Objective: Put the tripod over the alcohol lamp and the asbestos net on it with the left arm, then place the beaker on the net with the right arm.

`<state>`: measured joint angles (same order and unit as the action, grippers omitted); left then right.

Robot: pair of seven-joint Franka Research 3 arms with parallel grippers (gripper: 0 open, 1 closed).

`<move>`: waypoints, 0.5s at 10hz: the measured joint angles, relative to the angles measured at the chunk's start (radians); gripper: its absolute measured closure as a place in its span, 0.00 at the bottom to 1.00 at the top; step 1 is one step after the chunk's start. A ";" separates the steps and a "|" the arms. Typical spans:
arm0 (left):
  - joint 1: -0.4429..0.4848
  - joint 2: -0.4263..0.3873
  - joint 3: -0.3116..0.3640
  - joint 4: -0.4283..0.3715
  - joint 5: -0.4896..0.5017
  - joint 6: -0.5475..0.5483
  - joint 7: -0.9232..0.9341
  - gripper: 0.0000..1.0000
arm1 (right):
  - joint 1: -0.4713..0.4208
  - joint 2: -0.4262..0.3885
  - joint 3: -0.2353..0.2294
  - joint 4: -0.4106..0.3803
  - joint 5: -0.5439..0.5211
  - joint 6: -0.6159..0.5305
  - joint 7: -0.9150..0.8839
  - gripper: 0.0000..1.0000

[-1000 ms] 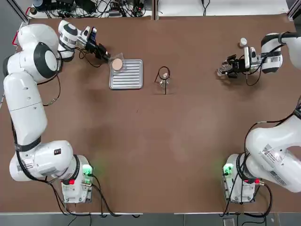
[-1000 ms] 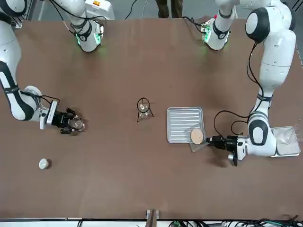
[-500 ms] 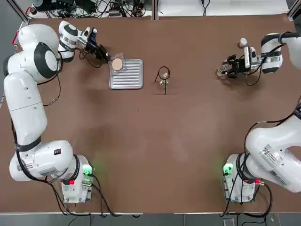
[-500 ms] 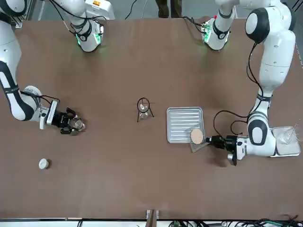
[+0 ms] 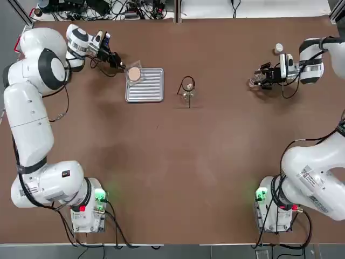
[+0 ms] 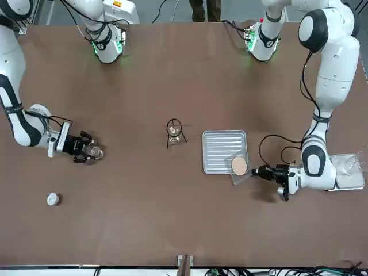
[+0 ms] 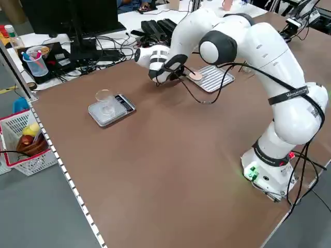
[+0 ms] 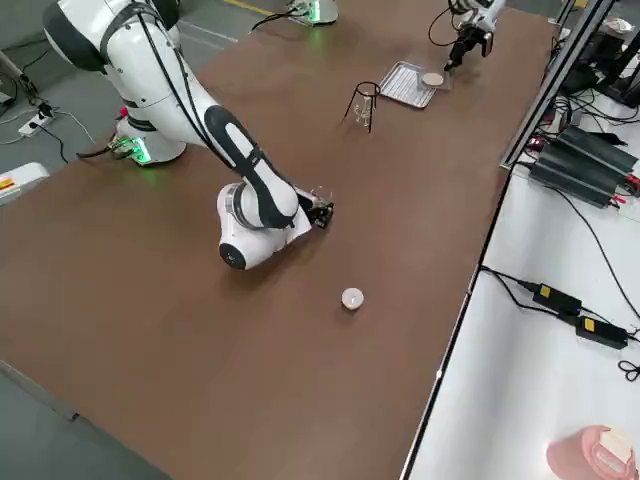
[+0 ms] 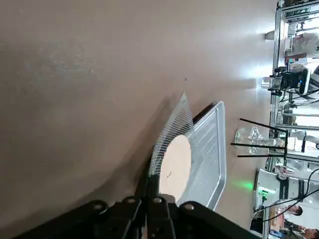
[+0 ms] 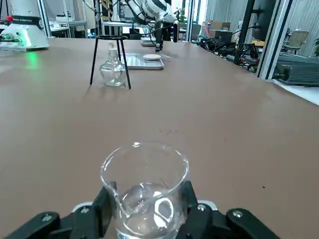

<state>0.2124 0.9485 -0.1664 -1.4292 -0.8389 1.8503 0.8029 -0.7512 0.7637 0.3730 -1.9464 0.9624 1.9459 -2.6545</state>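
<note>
The black wire tripod stands over the clear alcohol lamp at the table's middle back; the right wrist view shows both far off, tripod and lamp. The asbestos net, grey mesh with a tan disc, lies tilted on the tray's back-left corner. My left gripper is shut on the net's outer corner; in the left wrist view the fingers pinch the mesh edge. At the back right, my right gripper holds the beaker, low on the table.
A ribbed silver tray lies left of the tripod. A small white capped bottle stands behind the right gripper. A grey scale with a glass dish sits at the table's far left. Cables and power supplies line the bench behind.
The left gripper's fingers have closed onto the corner of the asbestos net. The right arm and the beaker have stayed where they were.
</note>
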 joint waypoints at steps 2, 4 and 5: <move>0.036 -0.003 -0.023 0.005 -0.061 -0.030 0.000 0.98 | 0.000 0.000 0.000 0.000 0.000 0.001 0.000 0.41; 0.119 -0.009 -0.112 0.012 -0.135 -0.066 0.000 0.98 | 0.000 0.000 0.000 0.000 0.000 0.001 0.000 0.41; 0.137 -0.016 -0.142 0.013 -0.181 -0.070 0.000 0.98 | 0.000 0.000 0.000 0.000 0.000 0.001 0.000 0.41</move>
<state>0.3496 0.9328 -0.3085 -1.4162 -1.0198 1.7808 0.8029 -0.7512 0.7637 0.3728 -1.9464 0.9624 1.9467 -2.6545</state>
